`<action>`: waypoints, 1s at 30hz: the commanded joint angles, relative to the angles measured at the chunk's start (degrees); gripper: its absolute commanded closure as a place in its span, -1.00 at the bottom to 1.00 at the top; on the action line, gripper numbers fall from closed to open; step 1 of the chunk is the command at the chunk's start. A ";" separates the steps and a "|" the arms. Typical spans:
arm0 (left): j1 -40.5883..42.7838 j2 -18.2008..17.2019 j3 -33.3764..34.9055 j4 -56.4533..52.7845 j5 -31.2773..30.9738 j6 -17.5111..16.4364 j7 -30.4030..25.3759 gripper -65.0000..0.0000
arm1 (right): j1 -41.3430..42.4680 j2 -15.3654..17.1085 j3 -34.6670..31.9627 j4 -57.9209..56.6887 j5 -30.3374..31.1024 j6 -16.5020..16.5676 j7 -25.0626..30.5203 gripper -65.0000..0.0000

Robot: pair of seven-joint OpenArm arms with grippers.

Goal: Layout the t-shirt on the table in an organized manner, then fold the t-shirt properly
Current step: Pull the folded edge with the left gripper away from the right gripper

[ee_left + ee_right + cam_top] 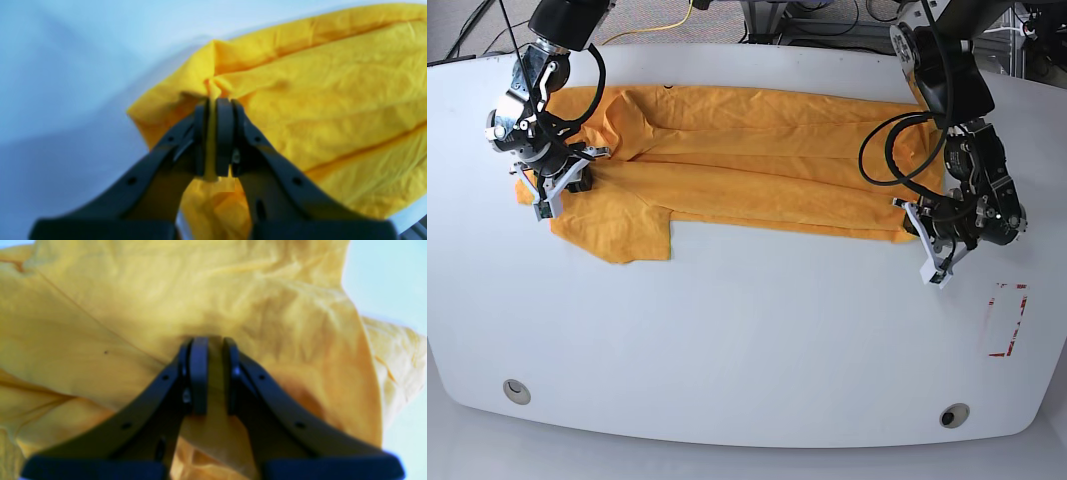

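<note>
The t-shirt [747,170] lies spread lengthwise across the far half of the worktop [747,340], partly folded along its length. The left tool [213,140] pinches the hem corner; the right tool [213,376] clamps cloth at the shoulder end — one grip at each end, probably so both arms can lift and fold together.

T-shirt [757,165] — wrinkled matt cloth; table [747,340] — smooth, glossy.

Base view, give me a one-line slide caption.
Both grippers, left and right, pinch opposite ends of the t-shirt spread across the table.
</note>
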 commanded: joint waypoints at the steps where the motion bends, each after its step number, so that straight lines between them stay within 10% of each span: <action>1: -0.40 -0.63 -0.06 4.66 -0.87 -0.08 0.52 0.91 | 0.63 0.58 0.24 0.54 0.33 -0.05 0.22 0.75; 30: 13.66 -7.57 3.36 20.40 -1.05 -0.08 3.47 0.87 | 0.63 0.58 0.24 0.54 0.33 -0.05 0.22 0.75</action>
